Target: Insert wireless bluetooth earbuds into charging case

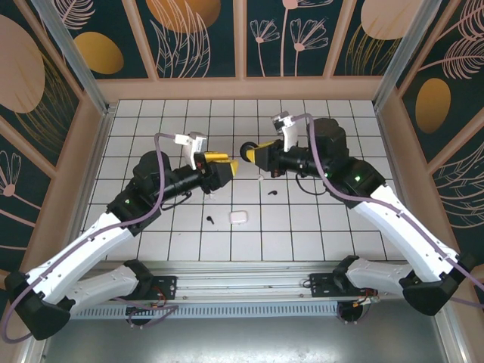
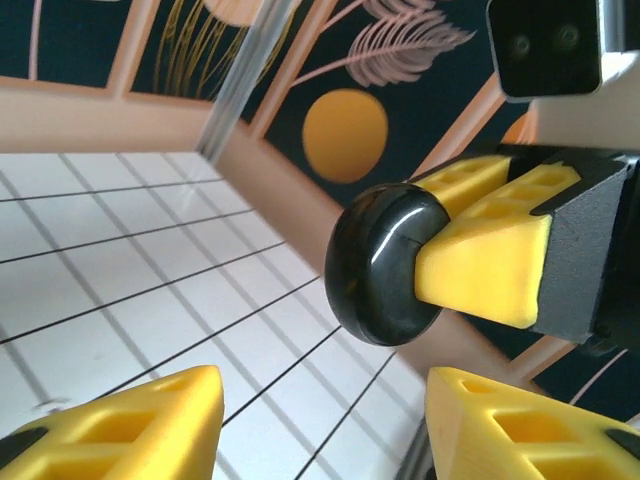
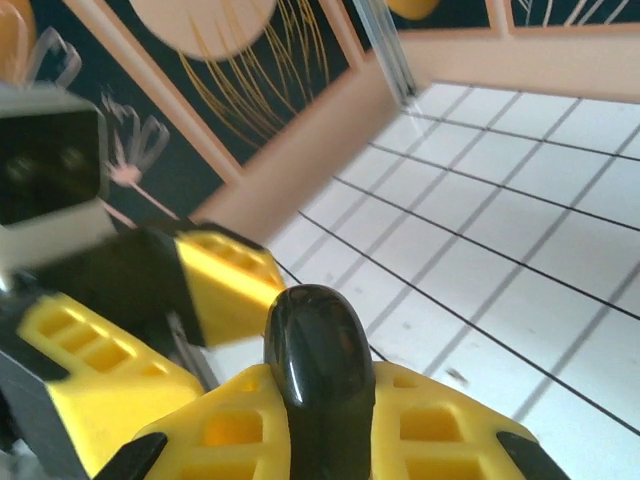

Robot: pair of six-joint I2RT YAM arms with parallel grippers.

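Note:
My right gripper [image 1: 254,154] is shut on a round, glossy black charging case [image 1: 246,150], held on edge above the middle of the table. In the right wrist view the black charging case [image 3: 318,350] stands pinched between my yellow fingers [image 3: 440,425]. My left gripper [image 1: 227,168] faces it from the left, close by and open; its fingers [image 2: 150,425] stand apart just short of the black charging case [image 2: 385,265], not touching it. Two black earbuds lie on the tiles: one earbud [image 1: 209,219] and another earbud [image 1: 272,193]. A white charging case [image 1: 237,217] lies shut nearby.
The white grid table [image 1: 151,121] is boxed in by wooden walls [image 1: 242,88] at the back and on both sides. Cables loop over both arms. The arm bases and a rail [image 1: 242,286] run along the near edge.

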